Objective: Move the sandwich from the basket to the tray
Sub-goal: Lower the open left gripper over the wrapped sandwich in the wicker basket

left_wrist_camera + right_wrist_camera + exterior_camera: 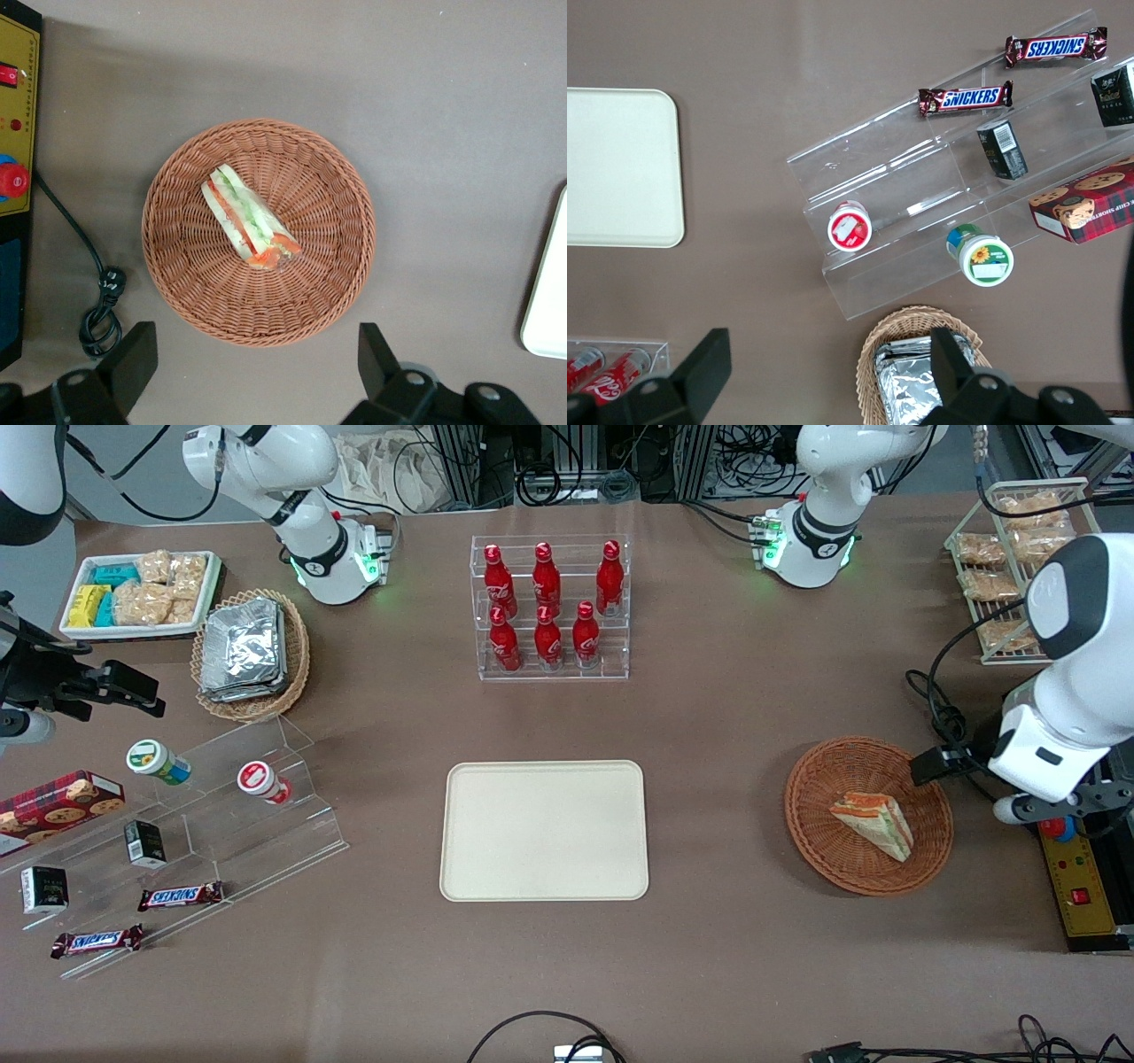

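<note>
Hovering above the basket [259,232] and sandwich [248,219], the gripper [257,376], jaws wide apart.

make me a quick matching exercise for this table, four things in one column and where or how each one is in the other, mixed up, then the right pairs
Things:
1. sandwich
2. tray
3. gripper
4. cola bottles

Places or states:
A. standing in a clear tiered rack
B. lying in the basket
C. bare, flat on the table, beside the basket
D. above the basket, jaws open, holding nothing

Pairs: 1-B, 2-C, 3-D, 4-A
</note>
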### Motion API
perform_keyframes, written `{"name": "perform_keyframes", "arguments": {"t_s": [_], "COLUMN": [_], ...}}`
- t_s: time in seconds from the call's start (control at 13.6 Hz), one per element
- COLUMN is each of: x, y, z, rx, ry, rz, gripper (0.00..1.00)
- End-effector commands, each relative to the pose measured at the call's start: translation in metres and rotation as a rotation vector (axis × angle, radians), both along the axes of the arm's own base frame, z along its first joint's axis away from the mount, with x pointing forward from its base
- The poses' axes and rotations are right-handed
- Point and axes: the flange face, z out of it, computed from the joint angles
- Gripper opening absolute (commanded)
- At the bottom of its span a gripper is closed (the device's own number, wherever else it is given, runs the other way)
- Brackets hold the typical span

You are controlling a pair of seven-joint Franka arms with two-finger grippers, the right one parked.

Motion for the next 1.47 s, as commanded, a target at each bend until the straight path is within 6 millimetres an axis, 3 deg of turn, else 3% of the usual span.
{"name": "perform_keyframes", "arguments": {"t_s": [0.0, 0.22, 0.52, 0.74, 1.11, 1.4], "x": [0.007, 0.011, 0.012, 0.012, 0.001, 0.009], "y": [0.004, 0.005, 0.004, 0.014, 0.010, 0.032], "z": [-0.006, -0.001, -0.014, -0.026, -0.075, -0.126], "rx": [-0.021, -0.012, -0.012, -0.009, 0.033, 0.030], "ry": [0.034, 0.016, 0.041, 0.068, 0.155, 0.163], "rz": [0.000, -0.007, -0.010, 0.010, 0.396, 0.564], "gripper": [1.00, 1.00, 1.00, 1.00, 1.00, 1.00]}}
